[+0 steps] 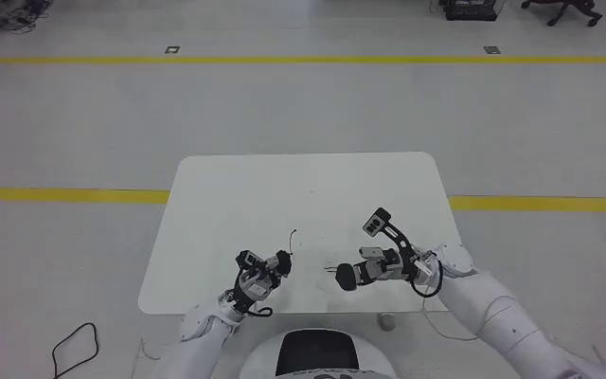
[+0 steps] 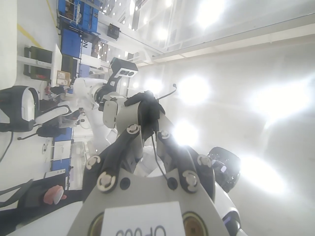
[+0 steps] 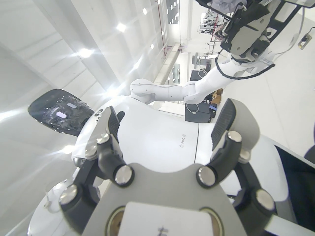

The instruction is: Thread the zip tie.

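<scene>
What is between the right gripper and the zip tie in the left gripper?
Only bare white table, seen in the top view: nothing lies between the open right gripper and the zip tie.

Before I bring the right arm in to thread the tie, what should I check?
1. Left claw shut on tie: ok.
2. Tie end juts free past that claw: ok.
3. Right claw open, nothing in it: ok.
4. Gap between the two claws above the table: ok.
5. Which tie end is the head: cannot tell.
</scene>
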